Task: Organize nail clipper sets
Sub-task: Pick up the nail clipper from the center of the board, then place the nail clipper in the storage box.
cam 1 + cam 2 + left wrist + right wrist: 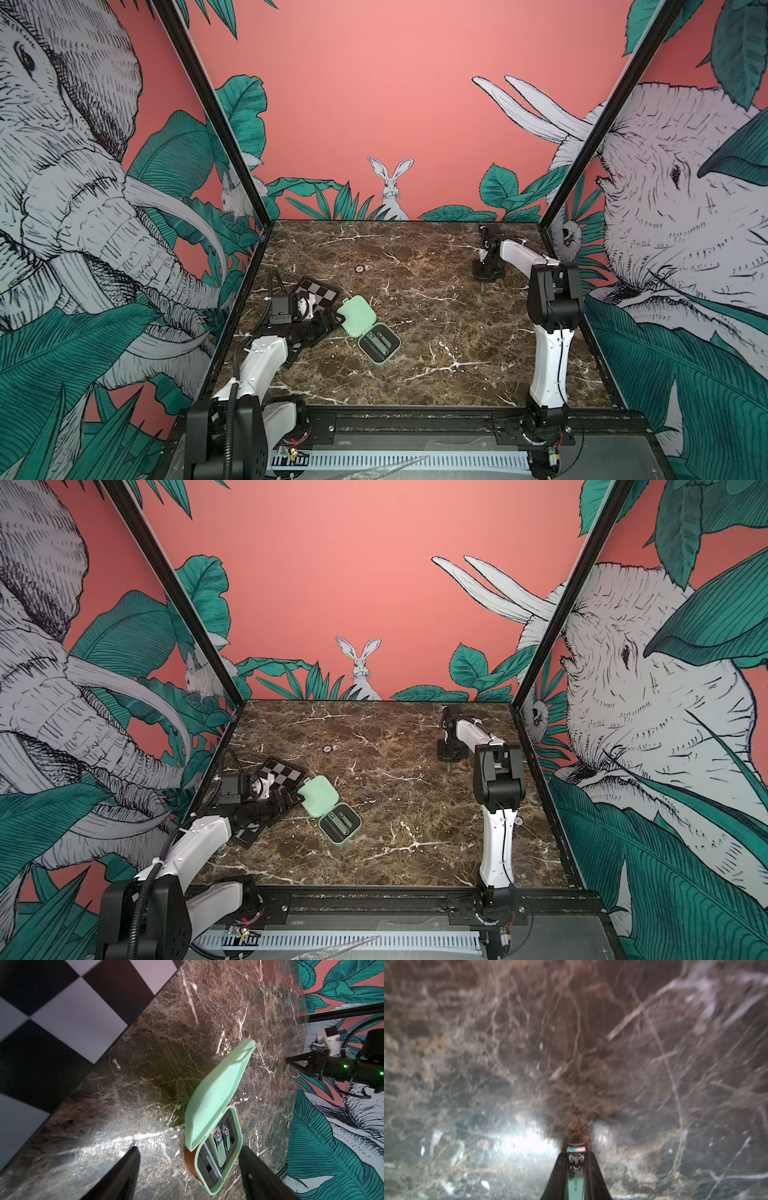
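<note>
Tabletop scene with one nail clipper set open. The mint-green case [379, 345] lies on the brown marble tabletop [449, 340], left of centre in both top views. Its base rests flat and its lid [356, 312] is swung back toward the checkered board [320, 289]. The left wrist view shows the lid [216, 1093] standing at a slant over the base, not laid flat. In the dark insert [231, 1121], two clippers [220, 1147] lie side by side, with a thin flat tool [211, 1162] next to them.

The left gripper [331, 322] sits low over the near part of the board, just beside the lid's left edge. Its jaws stand wide apart and grip nothing. In the left wrist view the case's near corner appears between the two dark fingers [124, 1169]. Whether either finger touches the case cannot be told.

The right gripper [483, 286] points down at the far right of the tabletop, well apart from the case and across the table from the left gripper. In the right wrist view its fingers [558, 1174] are closed on a nail clipper [575, 1167] held lengthwise. The clipper's mint-green body sits between the fingers, and its metal head reaches just past the fingertips toward the marble. Whether the clipper touches the tabletop cannot be told.
</note>
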